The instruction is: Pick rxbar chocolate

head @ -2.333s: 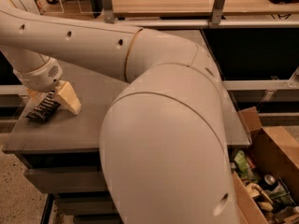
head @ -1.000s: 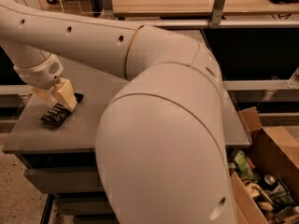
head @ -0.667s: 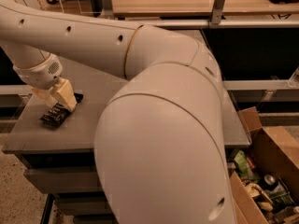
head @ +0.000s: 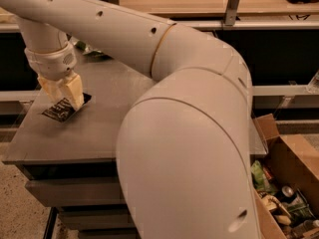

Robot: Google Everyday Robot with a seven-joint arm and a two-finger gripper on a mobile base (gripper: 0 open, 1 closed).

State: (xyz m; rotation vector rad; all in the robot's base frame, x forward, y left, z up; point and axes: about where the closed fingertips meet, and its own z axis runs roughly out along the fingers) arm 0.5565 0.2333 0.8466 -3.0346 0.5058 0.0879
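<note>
The arm (head: 164,54) is seen from close behind. Its bulky cream elbow housing (head: 184,153) fills the middle and lower part of the camera view. From there the forearm (head: 99,21) is stretched up and to the left, then bent sharply downward at the ribbed wrist (head: 50,59). The gripper (head: 63,99) is carried just below the wrist, pointed straight down, at the left of the view.
</note>
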